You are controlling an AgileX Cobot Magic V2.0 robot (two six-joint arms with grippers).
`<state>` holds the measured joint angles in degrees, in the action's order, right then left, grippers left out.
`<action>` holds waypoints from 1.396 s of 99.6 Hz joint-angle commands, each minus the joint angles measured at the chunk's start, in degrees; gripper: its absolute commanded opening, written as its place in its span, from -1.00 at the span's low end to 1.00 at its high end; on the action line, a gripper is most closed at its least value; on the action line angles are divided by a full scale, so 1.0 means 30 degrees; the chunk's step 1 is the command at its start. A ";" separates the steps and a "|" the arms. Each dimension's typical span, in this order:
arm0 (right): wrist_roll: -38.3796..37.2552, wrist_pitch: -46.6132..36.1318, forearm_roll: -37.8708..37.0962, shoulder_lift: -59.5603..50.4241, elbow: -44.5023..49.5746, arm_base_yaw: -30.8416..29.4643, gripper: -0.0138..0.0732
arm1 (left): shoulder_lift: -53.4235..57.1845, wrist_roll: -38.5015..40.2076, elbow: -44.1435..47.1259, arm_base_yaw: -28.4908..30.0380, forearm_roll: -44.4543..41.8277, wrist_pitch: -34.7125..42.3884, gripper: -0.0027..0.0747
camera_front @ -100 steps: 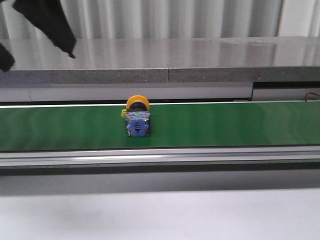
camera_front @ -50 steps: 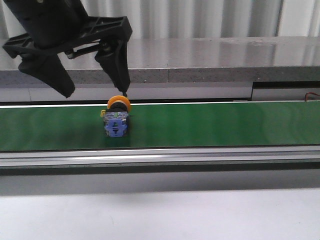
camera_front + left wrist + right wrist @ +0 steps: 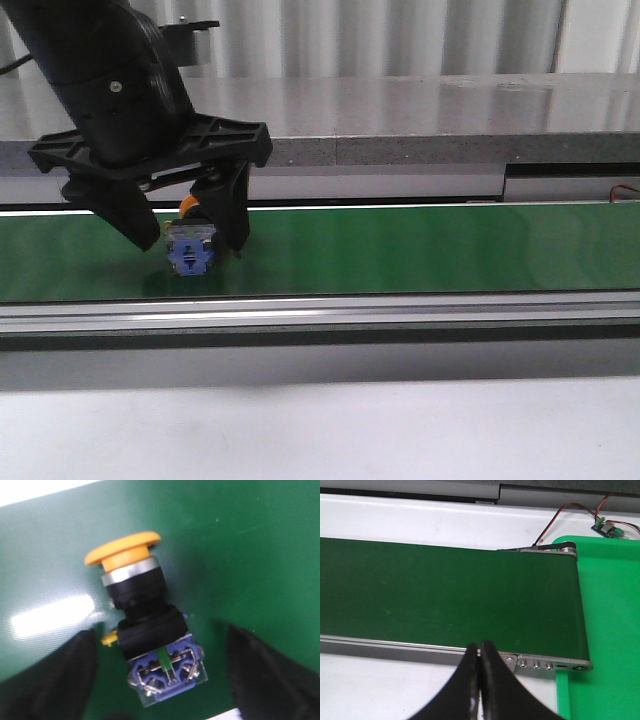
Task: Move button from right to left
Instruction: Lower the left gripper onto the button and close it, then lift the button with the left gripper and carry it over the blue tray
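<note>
Front view is showing the left gripper (image 3: 190,240) reaching down over the green belt (image 3: 420,250), with the button (image 3: 190,252) sitting between its two black fingers at about 9 o'clock from the belt's middle. The jaws are standing wide open, each one beside the button and neither pressing on it; nothing is being held.

In the left wrist view the button (image 3: 145,630) is lying on its side on the belt (image 3: 260,555). Its long axis is running from the orange cap (image 3: 122,550) toward 11 o'clock down to the blue block (image 3: 167,667) toward 5 o'clock, slightly skewed to the line between the fingers (image 3: 50,680).

The risk, as I judge it, is coming from that skew and the round collar: closing jaws may be meeting it off-square, so the button could twist, roll or squirt out. Too shallow a closing could also be catching only the blue block's edge.

The right gripper (image 3: 479,680) is hanging over the belt's (image 3: 445,595) far right end, jaws pressed together and empty.
</note>
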<state>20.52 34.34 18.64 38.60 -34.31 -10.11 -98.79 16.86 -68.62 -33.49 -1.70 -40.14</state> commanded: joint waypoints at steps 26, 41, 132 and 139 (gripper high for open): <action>0.0165 -0.1081 0.0151 -0.0090 -0.0494 0.0018 -0.84 | 0.1497 0.0185 -0.0653 -0.0055 -0.1903 -0.0443 -0.98; 0.0165 -0.1081 0.0151 -0.0090 -0.0494 0.0018 -0.84 | 0.2861 0.0185 -0.0653 -0.0055 -0.3297 -0.1938 -0.98; 0.0165 -0.1081 0.0151 -0.0090 -0.0494 0.0018 -0.84 | 0.8687 -0.8756 0.3424 1.6512 -0.2831 -0.1066 -0.98; 0.0165 -0.1081 0.0151 -0.0090 -0.0494 0.0018 -0.84 | 0.8133 -0.9036 0.3337 1.6881 -0.2578 -0.0779 -0.98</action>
<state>20.52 34.34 18.64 38.60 -34.31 -10.11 -74.05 -8.22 -56.82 15.80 -10.96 -46.68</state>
